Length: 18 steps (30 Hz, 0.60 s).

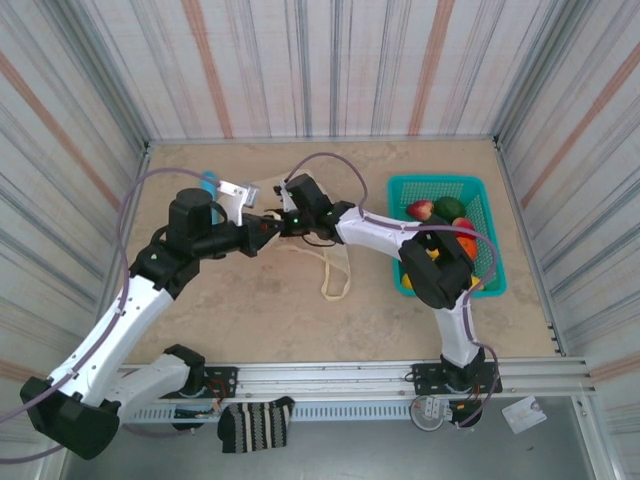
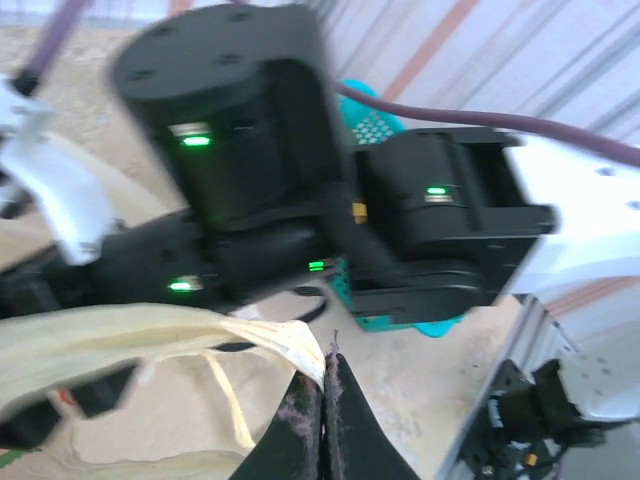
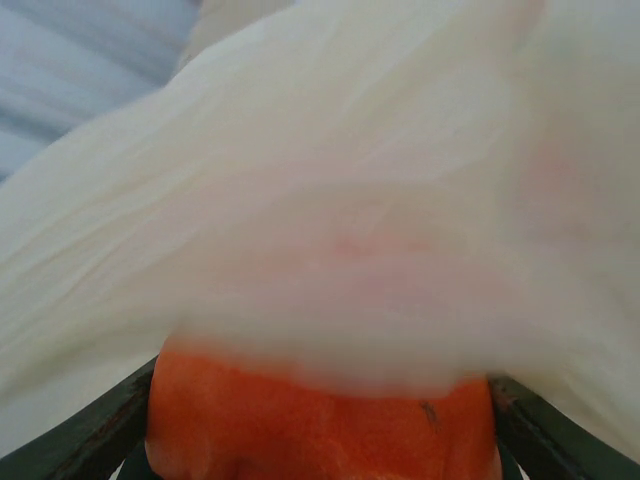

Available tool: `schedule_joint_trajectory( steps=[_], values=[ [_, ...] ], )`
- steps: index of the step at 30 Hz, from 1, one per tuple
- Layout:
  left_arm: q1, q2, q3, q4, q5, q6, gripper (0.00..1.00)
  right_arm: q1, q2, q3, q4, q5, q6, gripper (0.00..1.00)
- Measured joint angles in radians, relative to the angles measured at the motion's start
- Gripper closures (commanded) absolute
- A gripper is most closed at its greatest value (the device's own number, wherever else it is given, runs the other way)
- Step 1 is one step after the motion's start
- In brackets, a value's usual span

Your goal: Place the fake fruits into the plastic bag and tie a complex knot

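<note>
The cream plastic bag (image 2: 140,330) hangs lifted in the middle of the table, and one loop handle (image 1: 336,274) trails onto the tabletop. My left gripper (image 2: 325,362) is shut on the bag's edge, pinching the film between its black fingertips. My right gripper (image 3: 320,425) is shut on an orange fake fruit (image 3: 320,430), and the bag's pale film (image 3: 330,190) drapes over the fruit's front. In the top view both grippers meet at the bag, left gripper (image 1: 266,228) and right gripper (image 1: 287,216) close together. More fake fruits (image 1: 450,209), red, green and orange, lie in the basket.
A teal mesh basket (image 1: 400,190) stands at the right, partly under my right arm's elbow. Striped walls enclose the table on three sides. A striped cloth (image 1: 255,424) hangs on the front rail. A small blue object (image 1: 208,183) lies behind my left arm.
</note>
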Motion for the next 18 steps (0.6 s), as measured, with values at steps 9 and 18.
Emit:
schedule_joint_trajectory(
  steps=[9, 18],
  values=[
    [-0.032, -0.031, 0.124, -0.061, 0.109, 0.022, 1.0, -0.084, 0.019, 0.083, -0.073, 0.337, 0.055, 0.19],
    [-0.032, -0.03, 0.195, -0.19, 0.0, 0.105, 1.0, -0.14, -0.058, 0.076, -0.138, 0.389, 0.002, 0.08]
  ],
)
